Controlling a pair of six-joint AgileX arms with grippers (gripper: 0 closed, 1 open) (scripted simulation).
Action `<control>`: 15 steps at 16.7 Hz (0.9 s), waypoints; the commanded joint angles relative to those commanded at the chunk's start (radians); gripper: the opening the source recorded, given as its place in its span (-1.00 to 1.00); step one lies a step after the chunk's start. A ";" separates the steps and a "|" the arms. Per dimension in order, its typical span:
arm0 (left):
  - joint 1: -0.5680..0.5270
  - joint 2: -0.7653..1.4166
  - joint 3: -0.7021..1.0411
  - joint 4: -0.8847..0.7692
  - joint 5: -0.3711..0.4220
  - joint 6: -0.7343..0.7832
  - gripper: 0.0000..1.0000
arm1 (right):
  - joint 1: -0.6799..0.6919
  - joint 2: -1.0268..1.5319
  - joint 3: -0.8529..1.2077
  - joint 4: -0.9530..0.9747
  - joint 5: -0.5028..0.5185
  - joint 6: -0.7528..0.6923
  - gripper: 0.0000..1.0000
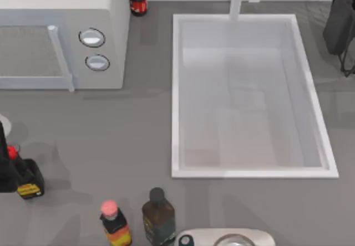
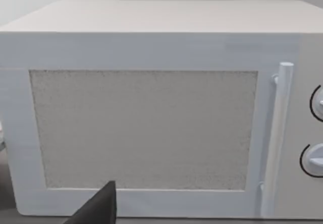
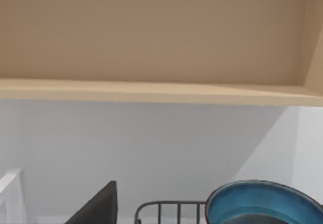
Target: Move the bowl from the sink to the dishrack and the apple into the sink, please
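Sink [image 1: 176,91] basin is bare. Bowl [image 3: 262,204] sits by the dishrack [image 3: 169,210] wire, just beside the right gripper finger [image 3: 98,206]. Left gripper faces the microwave [image 2: 151,108]. Can't tell jaw state on either.

Left arm [image 1: 6,163]: matte black body at top view's left edge, blocky angular segments.

Right arm [image 1: 341,21]: dark charcoal, flat-sided housing at top view's upper right corner, thin dark wire-like lines below and beside it.

Left pincer finger [image 2: 98,209]: flat black wedge, pointed tip, plain surface without markings.

Right pincer finger [image 3: 101,208]: same black wedge shape, matte, sharp straight edges.
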 joint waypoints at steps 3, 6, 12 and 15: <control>0.000 0.000 0.000 0.000 0.000 0.000 1.00 | 0.037 -0.288 -0.127 -0.093 0.035 0.006 1.00; 0.000 0.000 0.000 0.000 0.000 0.000 1.00 | 0.096 -0.488 -0.270 -0.210 0.061 0.007 1.00; 0.000 0.000 0.000 0.000 0.000 0.000 1.00 | 0.144 -0.633 -0.447 -0.379 0.111 -0.003 1.00; 0.000 0.000 0.000 0.000 0.000 0.000 1.00 | 0.144 -0.633 -0.447 -0.379 0.111 -0.003 1.00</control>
